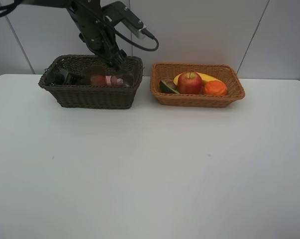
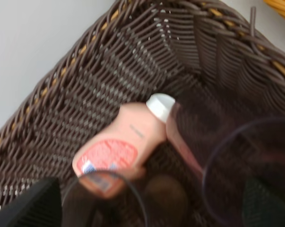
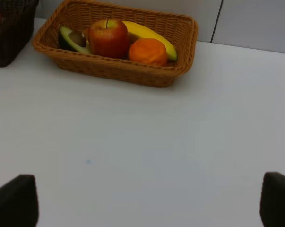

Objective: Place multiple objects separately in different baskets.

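Left tool (image 1: 117,62) jaws apart, empty, over dark basket (image 1: 90,94) | pink bottle (image 2: 121,146) and cups (image 2: 248,175) just beneath, released | fruit apart in tan basket (image 1: 197,99) | right tool (image 3: 142,201) spread wide, idle

White table (image 1: 150,169) with dark brown basket (image 1: 90,94) beside light orange-tan basket (image 1: 197,97) along its far edge

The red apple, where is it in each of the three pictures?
Exterior high: the apple sits in the tan basket, right of the middle, near the back.
Left wrist: not in it; only the dark basket's inside shows.
Right wrist: the apple lies in the tan basket.
Shared landmark: the orange beside it.
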{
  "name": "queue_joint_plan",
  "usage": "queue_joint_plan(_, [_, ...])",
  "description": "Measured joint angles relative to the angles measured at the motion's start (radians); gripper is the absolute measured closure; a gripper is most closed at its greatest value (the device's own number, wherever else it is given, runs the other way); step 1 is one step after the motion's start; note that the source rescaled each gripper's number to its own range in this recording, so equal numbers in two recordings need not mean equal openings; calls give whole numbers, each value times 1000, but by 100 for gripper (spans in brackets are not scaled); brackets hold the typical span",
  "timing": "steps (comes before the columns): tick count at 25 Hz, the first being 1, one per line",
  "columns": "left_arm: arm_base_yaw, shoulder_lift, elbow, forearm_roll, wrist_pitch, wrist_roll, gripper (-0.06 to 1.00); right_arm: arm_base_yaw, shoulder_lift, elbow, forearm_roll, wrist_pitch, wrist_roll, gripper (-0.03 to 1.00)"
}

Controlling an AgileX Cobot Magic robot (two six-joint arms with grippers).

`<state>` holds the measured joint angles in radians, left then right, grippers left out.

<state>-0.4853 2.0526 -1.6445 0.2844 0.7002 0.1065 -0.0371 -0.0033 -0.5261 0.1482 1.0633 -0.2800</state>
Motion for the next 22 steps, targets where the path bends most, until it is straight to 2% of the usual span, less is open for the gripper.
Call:
queue_joint_plan(8, [0,-98,0,-101,214,0,-6,0,0,0,0,0,0,-2])
queue_joint_plan(17, [-1,-230,0,-176,479,2,-6,0,0,0,0,0,0,-2])
queue_joint_plan(22, [-1,-317,8,-238,510,2,-6,0,0,0,0,0,0,-2])
